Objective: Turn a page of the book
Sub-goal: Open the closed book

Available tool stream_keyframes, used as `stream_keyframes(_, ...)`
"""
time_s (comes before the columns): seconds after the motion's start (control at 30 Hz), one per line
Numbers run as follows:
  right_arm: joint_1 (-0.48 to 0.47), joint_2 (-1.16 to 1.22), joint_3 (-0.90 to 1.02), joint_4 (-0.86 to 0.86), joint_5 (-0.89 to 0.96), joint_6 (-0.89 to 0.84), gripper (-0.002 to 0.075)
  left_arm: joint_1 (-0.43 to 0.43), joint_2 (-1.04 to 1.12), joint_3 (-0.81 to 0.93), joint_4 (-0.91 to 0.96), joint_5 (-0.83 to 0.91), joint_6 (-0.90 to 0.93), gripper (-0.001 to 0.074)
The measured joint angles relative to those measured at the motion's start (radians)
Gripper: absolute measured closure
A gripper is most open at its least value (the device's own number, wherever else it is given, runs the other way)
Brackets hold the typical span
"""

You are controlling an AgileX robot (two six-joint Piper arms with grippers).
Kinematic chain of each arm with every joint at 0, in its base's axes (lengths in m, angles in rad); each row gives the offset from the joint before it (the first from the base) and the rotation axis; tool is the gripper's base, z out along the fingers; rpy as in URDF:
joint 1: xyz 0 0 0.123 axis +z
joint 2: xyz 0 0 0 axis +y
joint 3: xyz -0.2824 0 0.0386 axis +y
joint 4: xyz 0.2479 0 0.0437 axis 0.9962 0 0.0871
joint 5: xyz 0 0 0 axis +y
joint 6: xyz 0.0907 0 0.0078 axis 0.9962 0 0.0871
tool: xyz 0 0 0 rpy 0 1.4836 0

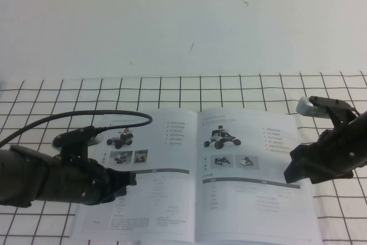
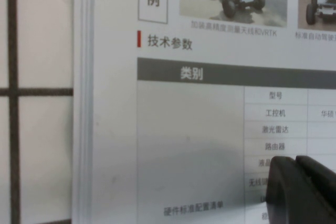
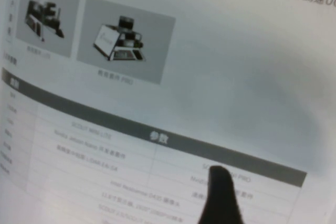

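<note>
The book (image 1: pixel 196 199) lies open and flat on the gridded table, a thin white booklet with small wheeled-robot photos and grey-headed tables. Its right-hand page (image 1: pixel 252 193) also fills the right wrist view (image 3: pixel 157 77). My left gripper (image 1: pixel 129 179) is shut and empty. It sits low over the left-hand page (image 1: pixel 155 199), and its closed fingertips (image 2: pixel 283 192) show just above the table print there. My right gripper (image 1: pixel 289 173) hovers over the right page near its outer edge, and its dark tip (image 3: pixel 220 198) is close above the grey table header.
The white tablecloth with black grid lines (image 1: pixel 241 90) runs around the book. A plain white wall rises behind it. The left arm's black cable (image 1: pixel 86 116) arcs over the book's upper left corner. The book's stacked page edges (image 2: pixel 84 103) show in the left wrist view.
</note>
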State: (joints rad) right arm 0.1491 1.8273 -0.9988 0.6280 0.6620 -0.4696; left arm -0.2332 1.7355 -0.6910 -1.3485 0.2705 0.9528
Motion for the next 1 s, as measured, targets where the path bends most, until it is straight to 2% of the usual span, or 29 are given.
stream_keyframes(0.33, 0.000, 0.053, 0.000, 0.024, 0.009, -0.001, 0.0256, 0.000, 0.000, 0.000, 0.000, 0.001, 0.002, 0.0737)
stream_keyframes(0.77, 0.000, 0.053, 0.000, 0.336, 0.030, -0.237, 0.0256, 0.000, 0.000, 0.000, -0.002, 0.001, 0.002, 0.0737)
stream_keyframes(1.0, 0.000, 0.053, 0.000, 0.402, 0.038, -0.300, 0.0256, 0.000, 0.000, 0.000, -0.002, 0.001, 0.000, 0.0736)
